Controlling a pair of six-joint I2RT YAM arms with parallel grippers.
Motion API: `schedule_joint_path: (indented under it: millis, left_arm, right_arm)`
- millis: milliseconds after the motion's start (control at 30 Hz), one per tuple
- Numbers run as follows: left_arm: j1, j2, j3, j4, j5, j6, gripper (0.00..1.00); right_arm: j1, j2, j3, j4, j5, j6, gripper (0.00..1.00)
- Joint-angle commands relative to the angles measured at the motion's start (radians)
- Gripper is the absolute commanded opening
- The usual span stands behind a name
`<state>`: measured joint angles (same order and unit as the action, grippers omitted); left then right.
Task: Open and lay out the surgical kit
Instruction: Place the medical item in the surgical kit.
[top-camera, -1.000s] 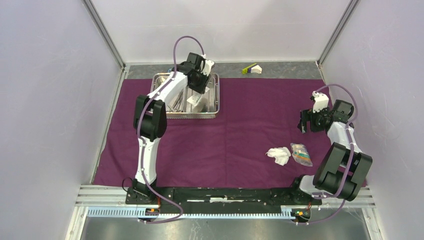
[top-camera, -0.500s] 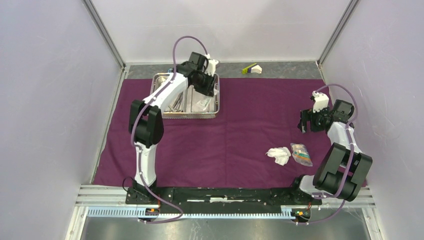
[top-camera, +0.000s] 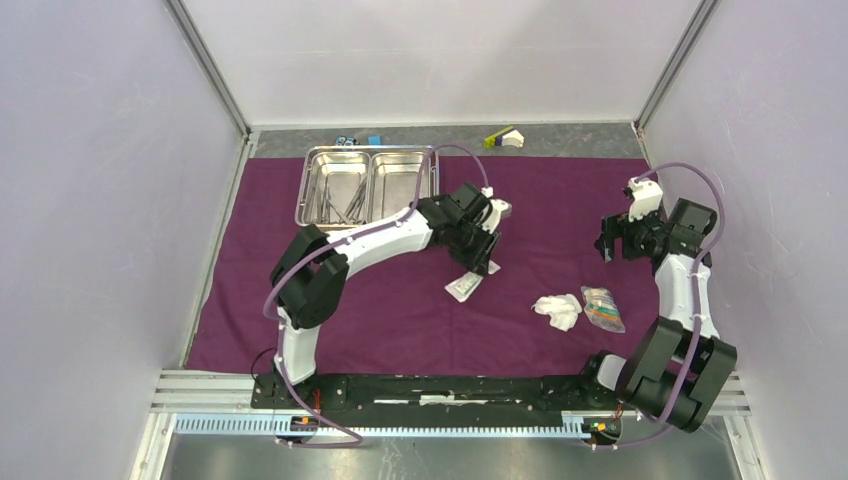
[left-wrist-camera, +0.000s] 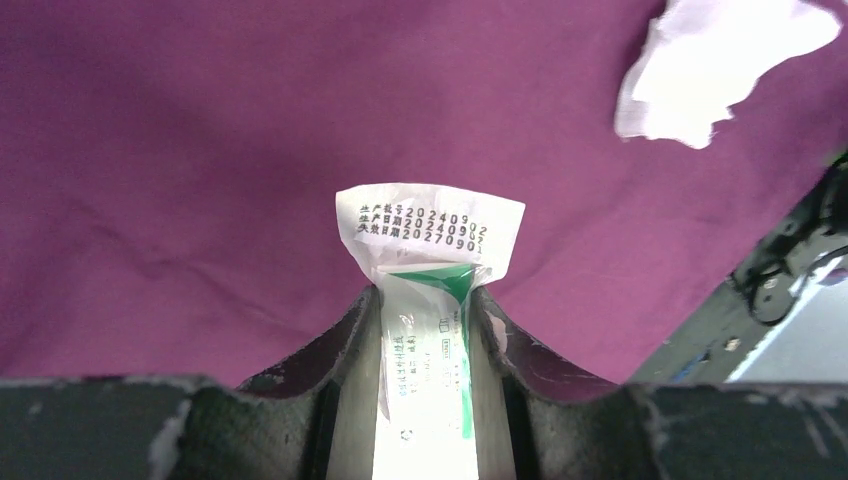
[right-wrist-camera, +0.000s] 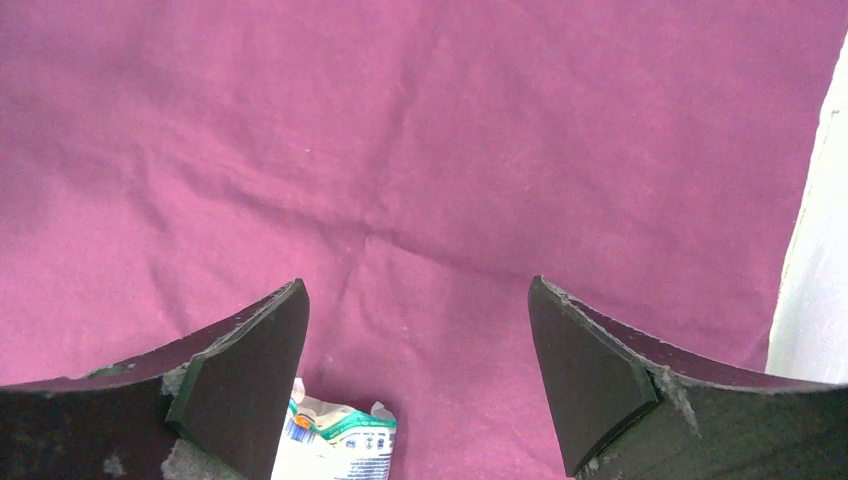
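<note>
Left hand (top-camera: 476, 266): pressed together on the upper end of the white packet (top-camera: 463, 287), centre of the top view. In the left wrist view both fingers (left-wrist-camera: 345, 335) grip the packet's sides and its printed end projects beyond them toward the cloth (top-camera: 540, 195). Contact with the cloth cannot be confirmed.

Packet long axis: from the hand toward lower left in the top view, in line with the fingers.

Judgement: the step in hand is setting this packet down on bare cloth. The gauze (top-camera: 557, 310) lies to the lower right of the packet, near but apart, with the clear packet (top-camera: 602, 308) just beyond it.

Right hand (top-camera: 612, 252): spread, holding nothing, at centre right above the cloth. It is the nearer hand to the gauze and the clear packet.

Tray (top-camera: 370, 150): upper left, on the cloth, with instruments (top-camera: 342, 200) in its left compartment.

Count: one tray with two compartments, one white packet, one gauze, one clear packet. The instruments overlap and cannot be counted.
</note>
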<state>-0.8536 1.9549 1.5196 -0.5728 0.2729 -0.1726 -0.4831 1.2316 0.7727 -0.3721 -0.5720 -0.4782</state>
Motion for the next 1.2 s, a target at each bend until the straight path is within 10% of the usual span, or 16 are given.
schedule_joint_path:
  millis: [0, 1167]
  left_arm:
    - [-0.046, 0.027, 0.004, 0.114, 0.029, -0.226, 0.04]
    - [-0.264, 0.277, 0.359, -0.194, -0.300, -0.802, 0.17]
  right_arm:
    - [0.001, -0.075, -0.013, -0.001, -0.056, -0.006, 0.88]
    - [0.000, -0.155, -0.058, 0.028, -0.022, -0.010, 0.88]
